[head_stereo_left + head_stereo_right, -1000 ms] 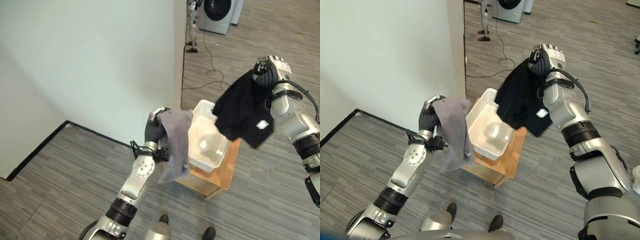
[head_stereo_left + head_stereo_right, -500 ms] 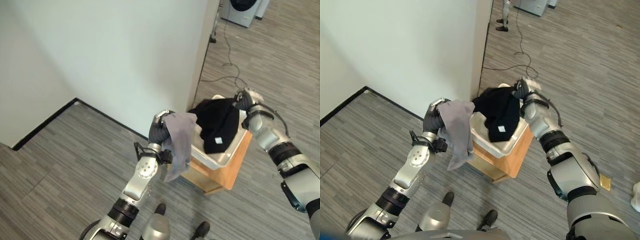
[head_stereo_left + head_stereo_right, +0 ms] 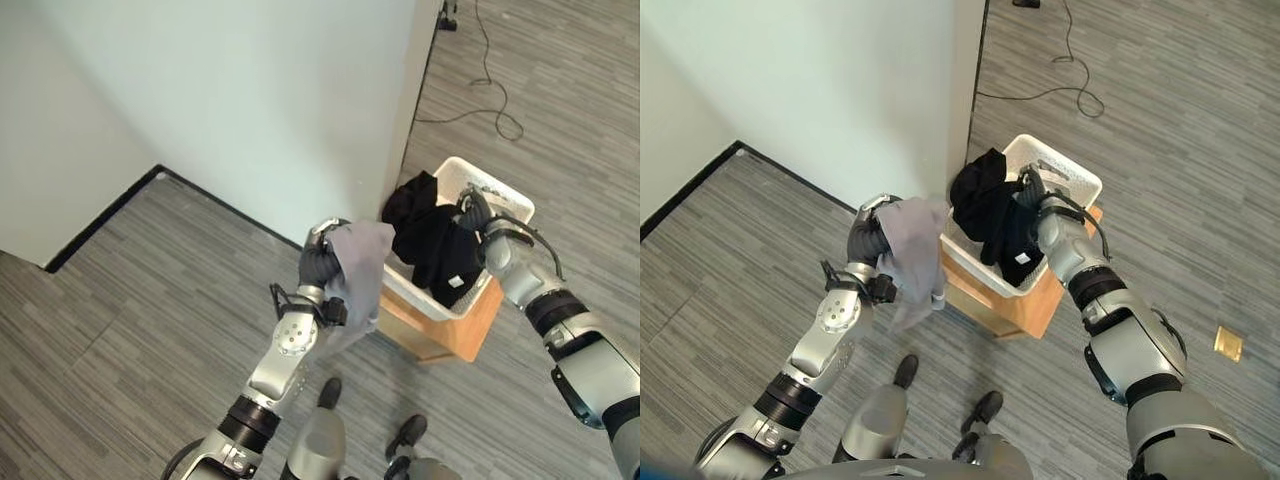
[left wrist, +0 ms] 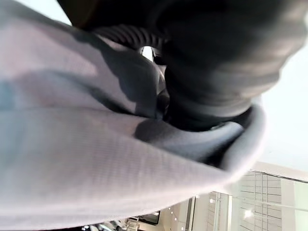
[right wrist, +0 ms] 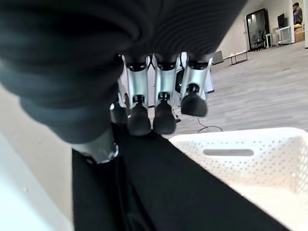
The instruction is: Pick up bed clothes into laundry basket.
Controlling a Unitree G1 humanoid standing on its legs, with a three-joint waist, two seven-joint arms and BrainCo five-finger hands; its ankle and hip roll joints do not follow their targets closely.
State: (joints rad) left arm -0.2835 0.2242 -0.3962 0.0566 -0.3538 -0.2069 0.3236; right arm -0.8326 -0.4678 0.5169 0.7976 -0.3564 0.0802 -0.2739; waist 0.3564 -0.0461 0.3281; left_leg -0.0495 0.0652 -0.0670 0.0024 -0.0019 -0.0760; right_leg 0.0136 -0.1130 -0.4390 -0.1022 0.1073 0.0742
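My left hand point(image 3: 316, 264) is raised beside the wall corner, shut on a grey cloth point(image 3: 360, 272) that hangs from it just left of the basket. The same grey cloth point(image 4: 96, 159) drapes over that hand in the left wrist view. A white perforated laundry basket point(image 3: 503, 194) sits on a small wooden stool point(image 3: 455, 328). A black garment point(image 3: 436, 247) lies heaped inside the basket and spills over its near-left rim. My right hand point(image 3: 1034, 194) is just above the basket; its curled fingers point(image 5: 153, 117) pinch the top of the black garment point(image 5: 168, 192).
A white wall point(image 3: 250, 90) with a dark skirting line stands to the left, its corner right behind the basket. A black cable point(image 3: 490, 100) trails over the grey plank floor beyond. A brass floor plate point(image 3: 1227, 343) lies to the right.
My right hand has gone down over the basket with the black garment, which now lies heaped inside. The left hand keeps the grey cloth but has come down a little. The camera has shifted.
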